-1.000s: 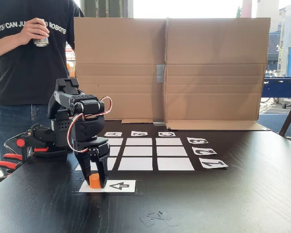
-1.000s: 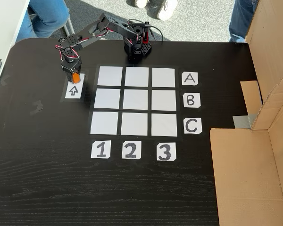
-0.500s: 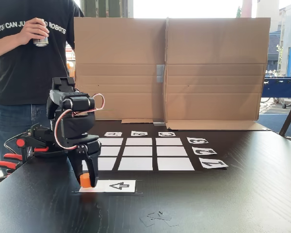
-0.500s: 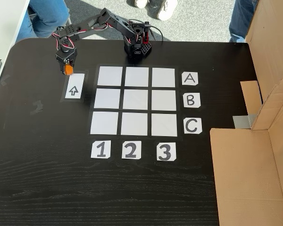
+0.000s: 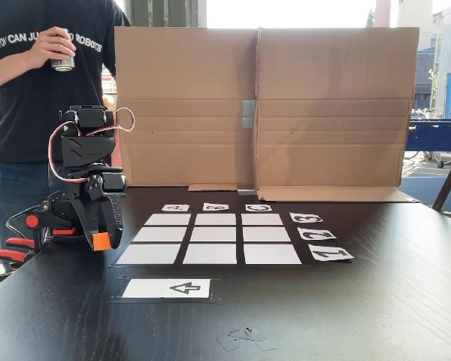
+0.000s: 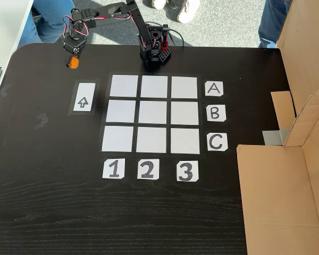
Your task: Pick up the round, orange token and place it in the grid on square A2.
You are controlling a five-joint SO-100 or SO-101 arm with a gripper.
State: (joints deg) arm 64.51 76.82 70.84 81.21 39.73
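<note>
Token (image 5: 101,241) clamped in gripper (image 5: 101,239) jaws, held off table, left of grid (image 6: 153,113).

bright daylight, blown-out window behind, sharp focus, soft shadows

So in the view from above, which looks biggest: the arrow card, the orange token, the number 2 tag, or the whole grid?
1. The grid
2. The arrow card
3. The number 2 tag
4. The orange token, held up in the fingers, nearer the camera, yet clearly smallest.
</note>
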